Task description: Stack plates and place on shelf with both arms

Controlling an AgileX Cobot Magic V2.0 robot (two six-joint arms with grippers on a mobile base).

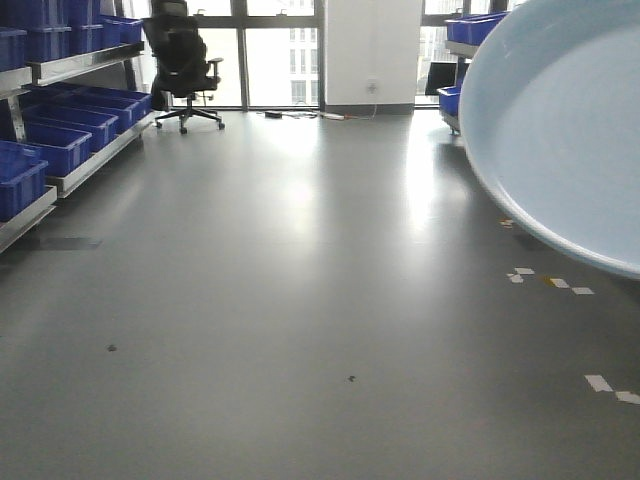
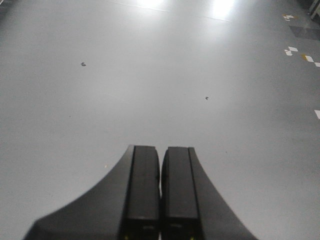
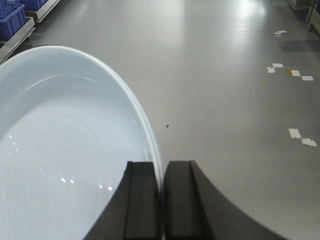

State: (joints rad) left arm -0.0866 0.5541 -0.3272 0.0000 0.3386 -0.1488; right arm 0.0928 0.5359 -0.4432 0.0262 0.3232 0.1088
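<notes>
A large, glossy, pale blue-white plate [image 3: 60,150] fills the left of the right wrist view, held in the air above the grey floor. My right gripper [image 3: 162,167] is shut on the plate's rim, one finger inside the dish and one outside. The same plate [image 1: 560,120] looms tilted at the upper right of the front view. My left gripper [image 2: 160,150] is shut with nothing between its fingers, hanging over bare floor. In the front view neither gripper shows. Only this one plate is visible.
Metal shelving [image 1: 70,170] with blue bins [image 1: 60,140] lines the left wall. A black office chair [image 1: 185,60] stands by the far windows. More blue bins [image 1: 470,28] sit on a rack at the far right. White tape marks [image 1: 545,280] dot the floor.
</notes>
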